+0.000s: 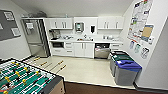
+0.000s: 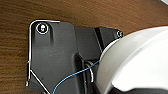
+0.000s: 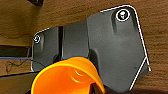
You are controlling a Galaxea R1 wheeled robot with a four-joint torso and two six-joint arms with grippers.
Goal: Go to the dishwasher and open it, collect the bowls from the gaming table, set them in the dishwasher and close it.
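The dishwasher [image 1: 102,52] is built in under the white counter at the far end of the room, right of the white cabinet doors. Its brushed steel door is tilted partly open, with the dark inside showing above it. It is several metres ahead of me across a pale floor. The gaming table is in view at the near left.
A table-football table [image 1: 23,80] with a green field and yellow figures fills the near left. Grey bins, one with a blue lid [image 1: 127,71], line the right wall. A steel fridge [image 1: 36,37] stands at the far left. An orange curved thing [image 3: 67,77] sits close in the right wrist view.
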